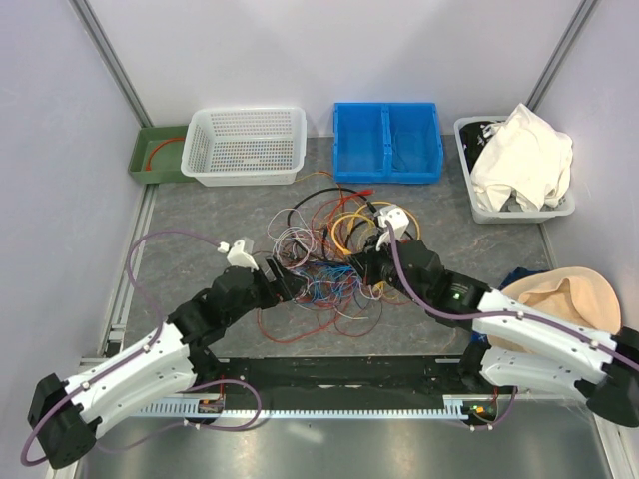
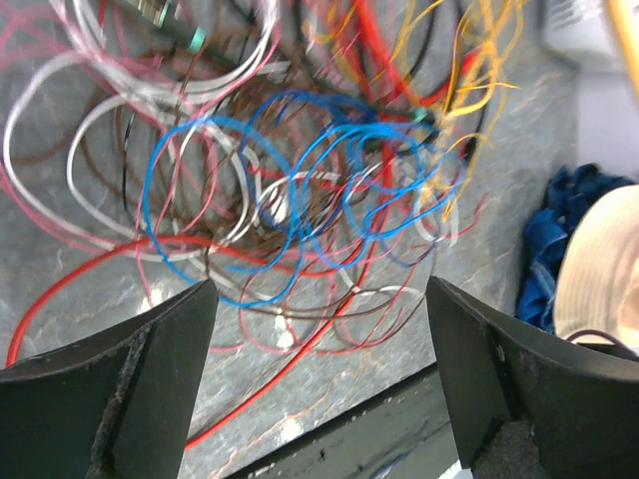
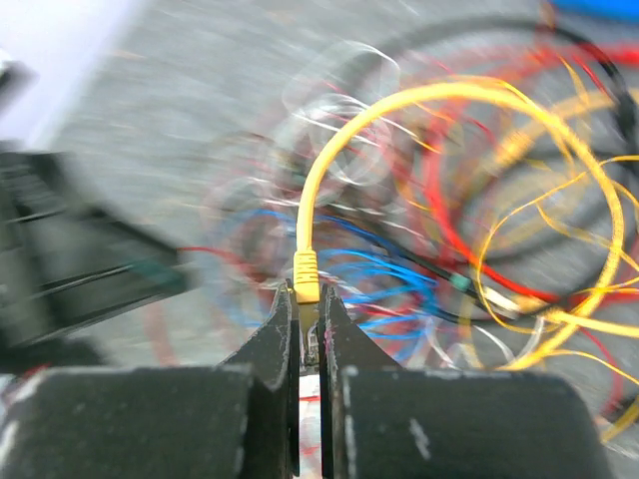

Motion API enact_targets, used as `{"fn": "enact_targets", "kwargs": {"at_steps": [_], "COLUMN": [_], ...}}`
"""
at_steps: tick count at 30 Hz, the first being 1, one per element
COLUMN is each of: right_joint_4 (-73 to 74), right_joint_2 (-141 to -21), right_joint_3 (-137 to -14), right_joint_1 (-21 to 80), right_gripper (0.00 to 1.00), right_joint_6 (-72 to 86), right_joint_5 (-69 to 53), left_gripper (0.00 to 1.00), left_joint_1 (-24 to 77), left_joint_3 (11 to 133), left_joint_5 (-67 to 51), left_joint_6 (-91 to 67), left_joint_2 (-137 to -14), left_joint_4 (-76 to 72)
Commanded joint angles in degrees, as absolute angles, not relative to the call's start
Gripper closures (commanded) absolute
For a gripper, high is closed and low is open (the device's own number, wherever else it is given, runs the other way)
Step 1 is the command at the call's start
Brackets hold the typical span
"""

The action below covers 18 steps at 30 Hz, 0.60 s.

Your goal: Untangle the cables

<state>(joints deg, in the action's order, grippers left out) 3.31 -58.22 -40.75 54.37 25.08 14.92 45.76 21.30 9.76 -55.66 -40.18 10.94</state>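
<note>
Yellow cable (image 3: 306, 271), tip between tight right jaws

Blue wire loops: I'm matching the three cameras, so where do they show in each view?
Top external: blue wire loops just below mid-frame.
Left wrist: mid-frame, above the open left gripper.
Right wrist: blurred, just right of the right gripper, which is shut on the yellow cable.
Shared landmark: the yellow wires.
</note>
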Motion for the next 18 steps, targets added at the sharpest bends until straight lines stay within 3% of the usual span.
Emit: {"fn": "enact_targets", "kwargs": {"at_steps": [1, 4, 9, 14, 18], "right_joint_4": [8.70, 10.28, 11.16, 10.28, 10.19], "right_joint_2": [-53.79, -52.82, -52.30, -51.86, -51.68], "right_joint_3": [-47.02, -49.56, -53.52, -55.63, -57.48], "right_joint_1": [59.14, 60.20, 60.64, 60.73, 60.73], "right_gripper": [1.00, 1.00, 1.00, 1.00, 1.00], "right_joint_6": [24.43, 25.57, 28.29, 31.37, 32.25], "right_joint_5": [15.21, 11.87, 6.95, 0.89, -2.11], "left_gripper": [0.06, 0.04, 0.04, 0.05, 0.06], "left_joint_1": [45.79, 45.79, 45.79, 45.88, 45.79], "left_joint_3": [24.00, 21.98, 15.04, 13.28, 10.72], "left_joint_5": [13.88, 14.15, 12.39, 10.46, 11.76], "left_joint_6": [-50.28, -45.01, -35.17, -29.27, -35.22], "left_joint_2": [-34.39, -30.95, -27.77, -34.70, -42.18], "left_joint_4": [4.51, -4.01, -32.39, -47.17, -60.54]}}
